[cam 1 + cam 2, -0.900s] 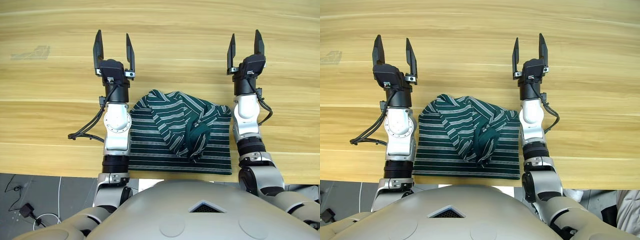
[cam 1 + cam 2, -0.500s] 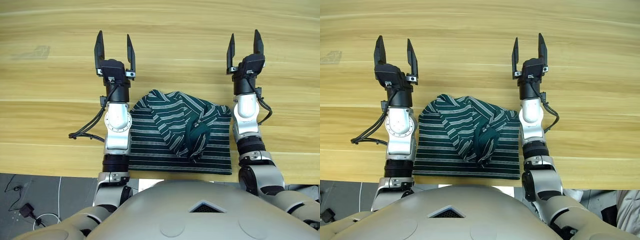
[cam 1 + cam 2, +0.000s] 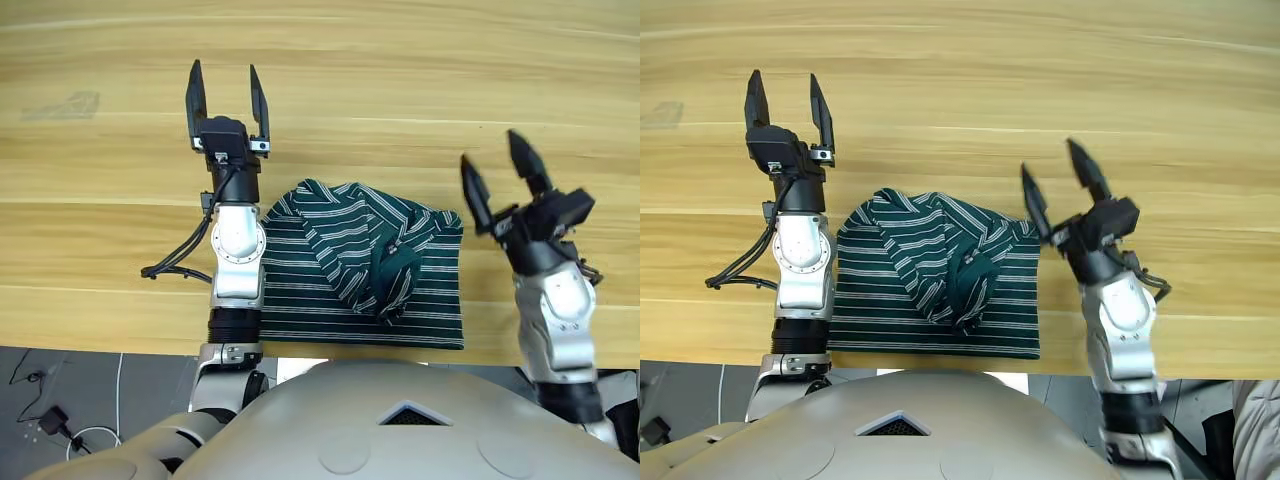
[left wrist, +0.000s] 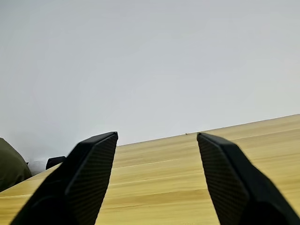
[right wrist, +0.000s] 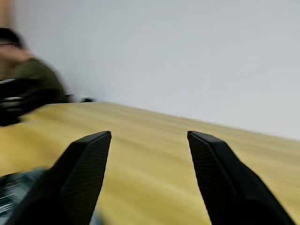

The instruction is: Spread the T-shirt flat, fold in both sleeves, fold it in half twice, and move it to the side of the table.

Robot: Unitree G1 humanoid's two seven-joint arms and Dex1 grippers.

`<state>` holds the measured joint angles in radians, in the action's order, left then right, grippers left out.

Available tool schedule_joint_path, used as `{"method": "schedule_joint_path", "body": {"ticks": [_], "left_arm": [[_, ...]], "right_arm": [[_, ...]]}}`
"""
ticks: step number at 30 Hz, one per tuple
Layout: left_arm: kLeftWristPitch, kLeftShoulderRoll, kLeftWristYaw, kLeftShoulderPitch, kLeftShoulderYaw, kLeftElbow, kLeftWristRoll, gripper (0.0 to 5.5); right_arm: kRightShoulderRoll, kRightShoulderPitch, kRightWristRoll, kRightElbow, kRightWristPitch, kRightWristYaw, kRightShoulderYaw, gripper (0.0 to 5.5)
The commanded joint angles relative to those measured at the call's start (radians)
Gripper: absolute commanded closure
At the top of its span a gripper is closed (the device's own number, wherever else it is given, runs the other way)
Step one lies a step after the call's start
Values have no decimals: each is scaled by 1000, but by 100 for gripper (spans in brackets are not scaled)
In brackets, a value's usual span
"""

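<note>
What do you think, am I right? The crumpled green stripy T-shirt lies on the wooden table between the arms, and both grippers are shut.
No: the left eye view shows the left gripper and right gripper open. The crumpled green striped T-shirt does lie on the wooden table between the arms.

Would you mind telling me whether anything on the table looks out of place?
The T-shirt is not spread flat: cloth lies bunched and twisted in a heap over its middle, with a crumpled dark green lump on top.
</note>
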<state>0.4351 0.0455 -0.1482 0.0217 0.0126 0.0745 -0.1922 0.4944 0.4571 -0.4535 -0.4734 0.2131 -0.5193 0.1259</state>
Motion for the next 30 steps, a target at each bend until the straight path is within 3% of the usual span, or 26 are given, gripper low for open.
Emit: {"method": "schedule_joint_path", "body": {"ticks": [1, 9, 24, 30], "left_arm": [[-24, 0, -16, -16, 19, -22, 1, 235], [-40, -8, -25, -8, 17, -21, -5, 235], [-42, -7, -25, -22, 26, -28, -1, 235], [-39, -3, -25, -32, 35, -35, 2, 235]], "right_arm": [[115, 120, -92, -44, -212, -86, 12, 249], [154, 177, 13, -3, -305, -167, 82, 249], [76, 143, 111, 75, -266, -192, 99, 249], [20, 129, 66, 84, -358, -156, 92, 249]]}}
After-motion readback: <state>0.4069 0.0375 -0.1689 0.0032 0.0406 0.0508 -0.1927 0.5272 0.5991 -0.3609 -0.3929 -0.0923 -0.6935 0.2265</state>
